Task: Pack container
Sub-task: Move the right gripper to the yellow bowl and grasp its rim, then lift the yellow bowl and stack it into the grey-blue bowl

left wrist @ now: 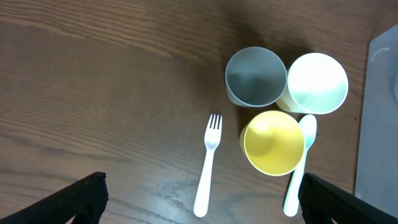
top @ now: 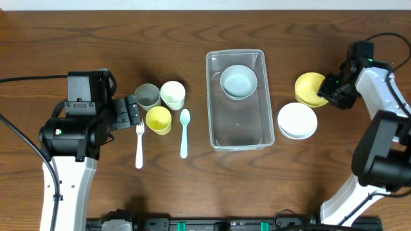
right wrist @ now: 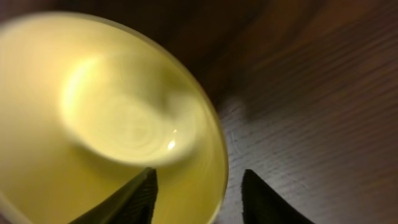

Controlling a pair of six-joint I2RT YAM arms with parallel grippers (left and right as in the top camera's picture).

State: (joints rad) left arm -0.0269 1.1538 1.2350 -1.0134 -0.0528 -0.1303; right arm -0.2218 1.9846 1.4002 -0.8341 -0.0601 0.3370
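The clear container (top: 236, 131) lies at the table's middle with a pale blue bowl (top: 239, 81) in its far end. Its edge shows in the left wrist view (left wrist: 380, 143). My right gripper (top: 329, 89) is closing on the right rim of a yellow bowl (top: 308, 88). In the right wrist view the fingers (right wrist: 199, 199) straddle that rim: one inside the yellow bowl (right wrist: 112, 112), one outside over the wood. My left gripper (top: 133, 113) is open and empty. Its fingers (left wrist: 202, 208) are spread wide high above the table near the white fork.
A white bowl (top: 297, 120) sits next to the yellow bowl. Left of the container stand a grey cup (top: 147, 95), a white cup (top: 173, 94) and a yellow cup (top: 158, 119), with a white fork (top: 139, 146) and a pale blue spoon (top: 184, 131).
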